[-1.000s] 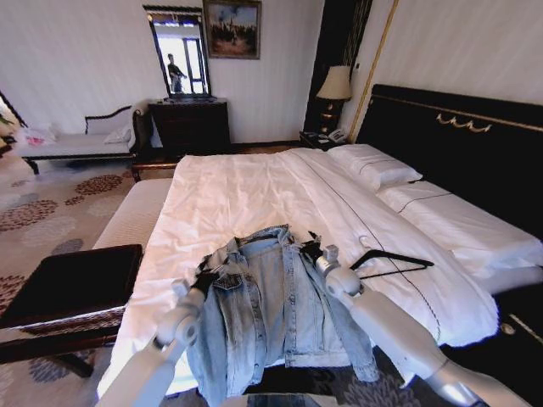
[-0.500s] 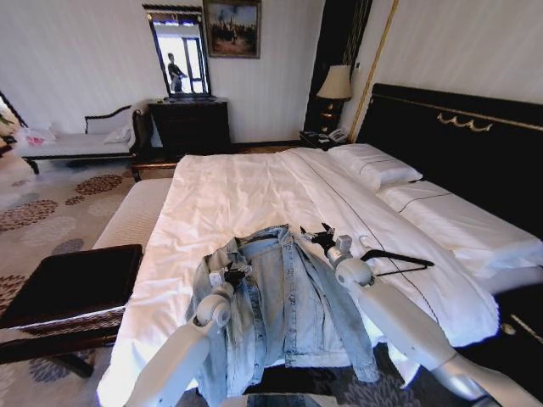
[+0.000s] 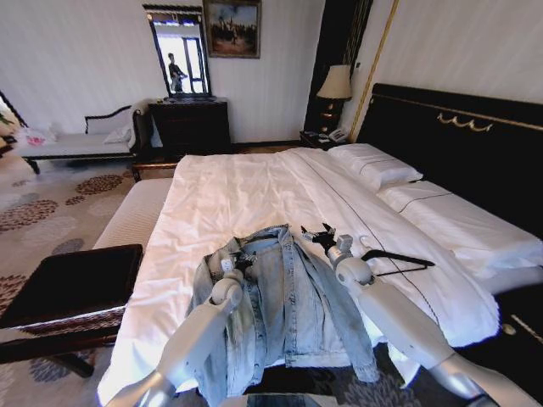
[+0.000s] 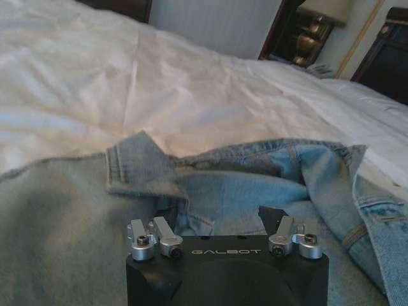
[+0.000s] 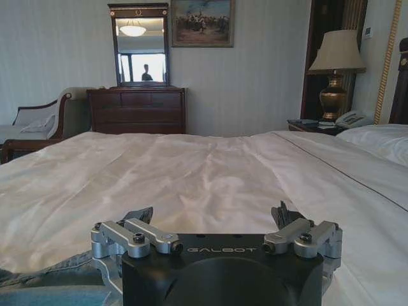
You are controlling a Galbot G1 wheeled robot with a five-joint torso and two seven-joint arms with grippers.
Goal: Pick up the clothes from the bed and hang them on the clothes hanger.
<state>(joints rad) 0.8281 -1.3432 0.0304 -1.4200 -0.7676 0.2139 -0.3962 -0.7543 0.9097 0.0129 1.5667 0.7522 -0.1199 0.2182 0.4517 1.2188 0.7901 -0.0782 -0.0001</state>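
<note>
Bench: a dark bench [image 3: 68, 284] stands on the floor by the left side of the bed.
Bed: the bed [image 3: 246, 191] is wide, with a white cover. Two white pillows [image 3: 373, 165] lie by the black headboard [image 3: 467, 140] on the right.
Left gripper: the left gripper [image 3: 239, 264] is over the jacket's left shoulder, near the collar. In the left wrist view its fingers [image 4: 271, 217] stand wide apart and hold nothing. The collar lies just in front of them.
Jacket: the light-blue jacket [image 3: 288, 305] lies flat on the near end of the bed, front side up and open in the middle. Its collar [image 4: 143, 169] points toward the far side of the bed. One sleeve hangs over the near edge of the bed. The jacket lies between the two arms.
Right gripper: the right gripper [image 3: 321, 236] is at the jacket's right shoulder, just above the white cover. In the right wrist view its fingers [image 5: 284, 217] are spread wide and hold nothing. A bit of blue cloth shows low at the side of that view.
Hanger: the thin black hanger [image 3: 394, 261] lies flat on the white cover, just to the right of the right gripper. It does not touch the jacket.
</note>
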